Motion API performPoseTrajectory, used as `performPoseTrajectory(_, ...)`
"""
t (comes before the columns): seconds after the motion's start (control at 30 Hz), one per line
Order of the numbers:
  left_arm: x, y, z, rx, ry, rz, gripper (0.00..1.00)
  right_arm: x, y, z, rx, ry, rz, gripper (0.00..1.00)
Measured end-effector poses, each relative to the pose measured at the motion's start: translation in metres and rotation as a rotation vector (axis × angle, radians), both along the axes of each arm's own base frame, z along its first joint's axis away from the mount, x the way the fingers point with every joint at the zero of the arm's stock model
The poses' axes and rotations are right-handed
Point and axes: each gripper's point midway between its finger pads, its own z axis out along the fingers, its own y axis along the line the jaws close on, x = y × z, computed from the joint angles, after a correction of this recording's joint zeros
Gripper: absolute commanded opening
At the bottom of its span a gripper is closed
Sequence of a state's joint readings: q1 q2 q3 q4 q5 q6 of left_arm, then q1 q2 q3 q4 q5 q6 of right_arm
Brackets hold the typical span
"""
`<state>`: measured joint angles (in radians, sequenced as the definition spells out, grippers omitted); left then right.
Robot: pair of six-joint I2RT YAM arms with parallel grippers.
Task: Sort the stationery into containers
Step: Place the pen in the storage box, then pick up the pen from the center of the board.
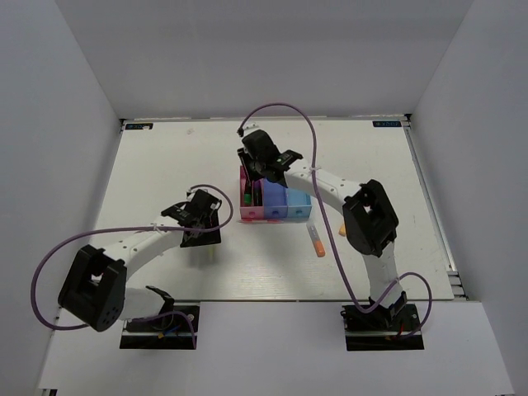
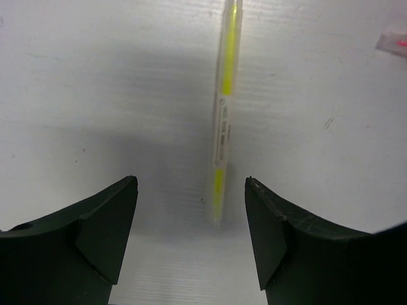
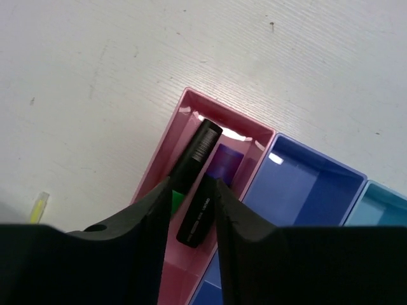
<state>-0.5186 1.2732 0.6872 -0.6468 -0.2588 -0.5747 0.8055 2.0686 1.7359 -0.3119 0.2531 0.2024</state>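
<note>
The left gripper hung wide open and empty over the yellow stick. The stick lay flat on the table, nearer the right finger than the left. Closing from there could push the thin stick sideways, or pinch it off-centre so that it swivelled on the lift. The right gripper was slightly open and empty above the pink bin, where a black marker with a green end and a purple-and-black marker lay. Those two lay inside the rim, and the gripper had no pen left to release.
</note>
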Motion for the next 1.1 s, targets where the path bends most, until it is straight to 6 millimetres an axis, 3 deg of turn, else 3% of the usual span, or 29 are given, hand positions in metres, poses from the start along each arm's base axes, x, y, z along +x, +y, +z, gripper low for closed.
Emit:
performPoseTrajectory(0.1, 0.010, -0.004, 0.000, 0.007, -0.001, -0.005, 0.73, -0.007, -0.003, 0.005, 0.003, 0.008, 0.026, 0.45)
performPoseTrajectory(0.2, 0.023, -0.008, 0.000, 0.022, -0.002, -0.009, 0.68, -0.022, -0.012, 0.022, 0.012, 0.014, 0.069, 0.47)
performPoseTrajectory(0.4, 0.037, -0.012, -0.012, 0.051, 0.030, -0.016, 0.57, -0.056, -0.075, 0.060, 0.077, 0.007, 0.077, 0.47)
performPoseTrajectory(0.5, 0.035, -0.010, -0.019, 0.068, 0.052, -0.012, 0.51, -0.067, -0.108, 0.059, 0.089, 0.019, 0.047, 0.47)
performPoseTrajectory(0.6, 0.036, -0.009, -0.021, 0.075, 0.052, -0.005, 0.37, -0.073, -0.133, 0.050, 0.097, 0.045, 0.020, 0.47)
performPoseTrajectory(0.63, 0.036, -0.009, -0.021, 0.078, 0.053, -0.004, 0.30, -0.076, -0.139, 0.046, 0.099, 0.058, 0.014, 0.52)
performPoseTrajectory(0.73, 0.038, -0.010, -0.022, 0.076, 0.047, 0.002, 0.19, -0.087, -0.153, 0.035, 0.113, 0.101, 0.004, 0.64)
performPoseTrajectory(0.9, 0.039, -0.010, -0.022, 0.072, 0.043, 0.010, 0.01, -0.103, -0.167, 0.034, 0.153, 0.128, 0.019, 0.61)
performPoseTrajectory(1.0, 0.038, -0.010, -0.021, 0.069, 0.042, 0.011, 0.00, -0.110, -0.176, 0.039, 0.177, 0.122, 0.031, 0.59)
performPoseTrajectory(1.03, 0.037, -0.011, -0.020, 0.069, 0.044, 0.008, 0.00, -0.112, -0.180, 0.041, 0.182, 0.117, 0.032, 0.65)
performPoseTrajectory(1.1, 0.033, -0.012, -0.015, 0.069, 0.040, -0.002, 0.00, -0.115, -0.187, 0.042, 0.185, 0.118, 0.028, 0.90)
